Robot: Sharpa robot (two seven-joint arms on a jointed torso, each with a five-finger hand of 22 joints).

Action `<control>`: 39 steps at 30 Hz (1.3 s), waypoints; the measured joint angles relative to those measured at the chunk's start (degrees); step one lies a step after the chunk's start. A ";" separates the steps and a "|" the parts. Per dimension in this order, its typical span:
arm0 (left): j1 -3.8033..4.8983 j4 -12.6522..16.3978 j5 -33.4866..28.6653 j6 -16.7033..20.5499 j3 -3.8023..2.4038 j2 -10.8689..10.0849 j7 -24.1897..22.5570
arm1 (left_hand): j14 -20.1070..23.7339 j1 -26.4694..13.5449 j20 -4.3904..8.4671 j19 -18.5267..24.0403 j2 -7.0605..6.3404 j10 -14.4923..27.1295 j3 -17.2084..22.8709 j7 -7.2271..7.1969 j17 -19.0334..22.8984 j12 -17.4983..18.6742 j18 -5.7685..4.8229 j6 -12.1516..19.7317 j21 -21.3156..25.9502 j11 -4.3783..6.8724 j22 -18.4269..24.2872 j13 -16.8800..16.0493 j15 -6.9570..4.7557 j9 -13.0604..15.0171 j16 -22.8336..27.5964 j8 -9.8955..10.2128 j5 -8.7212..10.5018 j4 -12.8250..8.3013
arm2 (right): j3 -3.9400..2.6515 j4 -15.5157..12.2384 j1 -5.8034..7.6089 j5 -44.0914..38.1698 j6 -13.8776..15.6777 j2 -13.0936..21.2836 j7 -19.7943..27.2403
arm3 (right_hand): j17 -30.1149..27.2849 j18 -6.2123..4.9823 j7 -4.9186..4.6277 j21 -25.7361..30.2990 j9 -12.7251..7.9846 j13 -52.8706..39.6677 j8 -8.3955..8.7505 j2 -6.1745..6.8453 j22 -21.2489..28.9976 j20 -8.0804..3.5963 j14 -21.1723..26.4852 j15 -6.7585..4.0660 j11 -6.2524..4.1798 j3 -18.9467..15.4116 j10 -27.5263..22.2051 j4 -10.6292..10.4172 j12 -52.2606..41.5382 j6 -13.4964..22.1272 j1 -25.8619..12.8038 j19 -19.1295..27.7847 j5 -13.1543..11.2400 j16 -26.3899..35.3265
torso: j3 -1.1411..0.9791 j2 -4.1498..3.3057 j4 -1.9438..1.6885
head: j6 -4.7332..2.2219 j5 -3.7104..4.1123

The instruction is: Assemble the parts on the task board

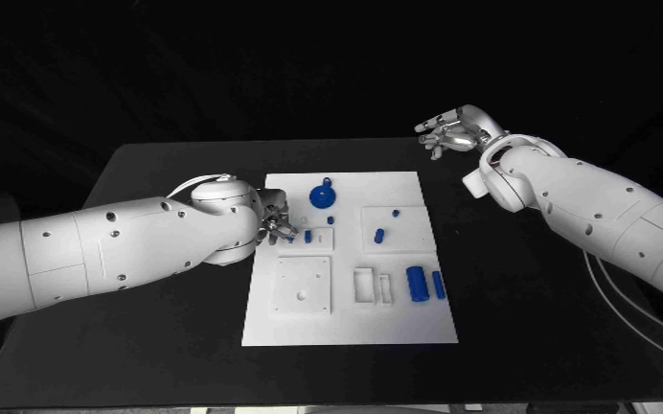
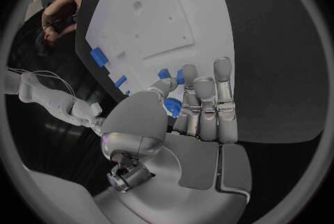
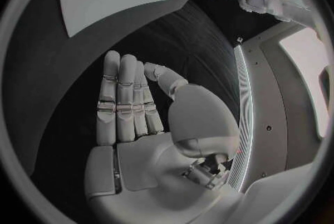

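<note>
Task board [image 1: 353, 323] lies at the centre of the tabletop [image 1: 166, 356]. Near end, at 5 o'clock: two blue cylinders [image 1: 416, 285]. Middle: four small blue pegs [image 1: 380, 236]. At 9 o'clock, left hand [image 1: 262, 220] pinches a blue peg [image 2: 171, 106]: insertion step, calling for alignment over a socket. Far end: one blue round part [image 1: 322, 195]. At 1 o'clock, right hand [image 1: 456, 131], fingers straight, holds nothing.

Both arms have smooth white rounded shells with small dark screw holes. The left hand [image 1: 265, 219] and right hand [image 1: 456, 131] are silver, with grey finger pads.
</note>
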State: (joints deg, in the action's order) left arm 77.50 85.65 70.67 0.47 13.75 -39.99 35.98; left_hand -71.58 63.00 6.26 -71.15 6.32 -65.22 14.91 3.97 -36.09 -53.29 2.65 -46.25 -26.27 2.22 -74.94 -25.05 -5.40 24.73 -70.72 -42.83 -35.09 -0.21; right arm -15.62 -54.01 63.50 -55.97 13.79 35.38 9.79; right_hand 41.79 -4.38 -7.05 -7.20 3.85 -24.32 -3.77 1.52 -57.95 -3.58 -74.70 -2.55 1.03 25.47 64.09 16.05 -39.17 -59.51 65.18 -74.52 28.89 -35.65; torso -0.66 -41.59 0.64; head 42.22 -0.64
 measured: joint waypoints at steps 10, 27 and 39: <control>-0.07 -0.07 0.00 0.29 0.00 0.08 -0.08 | -0.01 -0.21 0.00 0.00 -0.21 -0.08 0.00 0.00 0.01 0.00 0.00 0.00 0.00 -0.08 0.01 0.01 0.01 -0.02 0.00 0.00 0.00 0.00 | 0.00 0.05 -0.17 0.01 -0.09 -0.11 0.00 | 0.00 0.00 0.00 0.00 0.00 0.00 0.00 0.00 0.00 0.00 0.00 0.00 0.00 0.00 0.00 0.00 0.00 0.00 0.00 0.00 0.00 0.00 | 0.00 0.00 0.00 | 0.08 -0.04; -0.41 -0.41 -0.09 0.07 0.00 0.05 -0.04 | -0.09 -0.13 -0.01 0.00 -0.13 -0.24 0.00 0.00 -0.08 0.38 0.00 0.00 0.00 0.05 0.02 0.01 0.09 -0.07 0.00 0.24 0.11 0.00 | 0.00 0.03 -0.27 0.02 -0.25 -0.13 -0.01 | -0.04 0.00 0.01 0.00 0.00 -0.01 0.00 0.00 0.02 0.00 0.00 0.00 0.00 0.00 0.00 0.00 0.00 0.00 0.00 0.00 0.00 0.00 | 0.04 0.00 0.01 | 0.29 -0.12; -0.52 -0.37 -0.10 -0.05 -0.01 -0.04 0.03 | -0.09 -0.04 -0.01 0.01 -0.04 -0.31 0.00 0.00 -0.07 0.38 0.00 0.00 0.00 -0.06 0.03 0.02 0.09 -0.08 0.00 0.32 0.11 0.00 | 0.00 0.02 -0.32 0.03 -0.55 -0.12 -0.03 | -0.04 0.00 0.01 0.00 0.00 -0.01 0.00 0.00 0.02 0.00 0.00 0.00 0.00 0.00 0.00 0.00 0.00 0.00 0.00 0.00 0.00 0.00 | 0.04 0.00 0.00 | 0.35 -0.11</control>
State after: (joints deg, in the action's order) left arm 76.99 85.28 70.57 0.42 13.75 -40.03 36.01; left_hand -71.67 62.96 6.25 -71.15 6.28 -65.53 14.91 3.97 -36.15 -52.91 2.65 -46.26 -26.27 2.17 -74.91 -25.03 -5.31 24.65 -70.73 -42.51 -34.98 -0.21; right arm -15.62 -54.00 63.17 -55.94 13.24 35.25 9.76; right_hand 41.75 -4.38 -7.05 -7.19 3.85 -24.33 -3.77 1.52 -57.93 -3.58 -74.70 -2.55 1.03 25.47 64.09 16.05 -39.17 -59.50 65.18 -74.52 28.89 -35.65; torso -0.62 -41.59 0.64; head 42.57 -0.75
